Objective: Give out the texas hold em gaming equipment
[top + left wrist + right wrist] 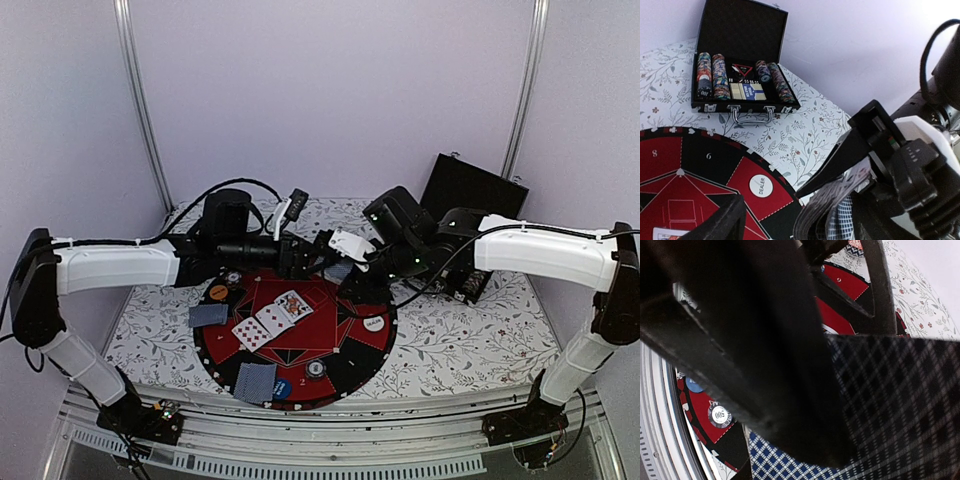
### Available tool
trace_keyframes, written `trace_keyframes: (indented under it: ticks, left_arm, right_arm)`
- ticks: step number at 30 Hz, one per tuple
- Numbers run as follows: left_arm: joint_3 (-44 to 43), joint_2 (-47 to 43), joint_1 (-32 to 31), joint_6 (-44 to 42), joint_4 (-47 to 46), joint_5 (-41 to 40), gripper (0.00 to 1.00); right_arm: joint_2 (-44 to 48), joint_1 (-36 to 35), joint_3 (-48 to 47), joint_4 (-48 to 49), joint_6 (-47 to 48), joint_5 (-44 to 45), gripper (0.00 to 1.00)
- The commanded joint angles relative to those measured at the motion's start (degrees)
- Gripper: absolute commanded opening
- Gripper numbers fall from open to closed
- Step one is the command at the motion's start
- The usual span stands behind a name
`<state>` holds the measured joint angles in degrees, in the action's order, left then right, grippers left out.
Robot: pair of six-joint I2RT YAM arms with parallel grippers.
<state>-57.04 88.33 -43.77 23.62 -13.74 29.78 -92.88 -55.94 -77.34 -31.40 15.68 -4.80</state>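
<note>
My right gripper is shut on a deck of cards with blue-checked backs and holds it above the far edge of the round red and black mat. The deck fills the lower right of the right wrist view. My left gripper is open right beside the deck, with both of its fingers showing. On the mat lie face-up cards, face-down cards, an orange disc, a white dealer disc, a blue disc and a striped chip.
An open black case with rows of chips and a card box stands at the back right on the floral tablecloth. Both arms cross over the far half of the mat. A metal rail runs along the near edge.
</note>
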Motion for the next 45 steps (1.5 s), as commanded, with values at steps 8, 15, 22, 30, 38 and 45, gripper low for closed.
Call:
trace_keyframes:
  ticks: [8,15,22,30,38,45]
  left_arm:
    - [-2.5,-2.5,-0.2,-5.5,9.9,-9.9,0.37]
    - [-2.7,-3.5,-0.3,-6.6,11.6,-10.0,0.22]
    - [-2.6,-5.0,-0.2,-7.2,12.2,-9.1,0.0]
    - [-1.8,-8.7,2.1,-7.5,14.7,-9.8,0.0]
    - [-2.8,-9.4,11.1,-8.1,19.9,-4.8,0.0]
    - [-15.7,5.7,12.8,-18.5,36.2,-6.5,0.0]
  right_arm:
    - [0.6,-0.8,-0.7,0.3,0.9,2.1,0.4]
    - [0.7,-0.8,-0.6,-0.1,1.3,3.2,0.4]
    - [0.8,-0.8,-0.4,-0.2,1.5,4.1,0.4]
    - [1.7,2.1,2.0,0.2,1.3,4.4,0.4]
    - [3.9,8.1,6.6,0.1,0.6,5.1,0.39]
    - [6.5,8.4,7.6,-1.4,0.8,6.3,0.39]
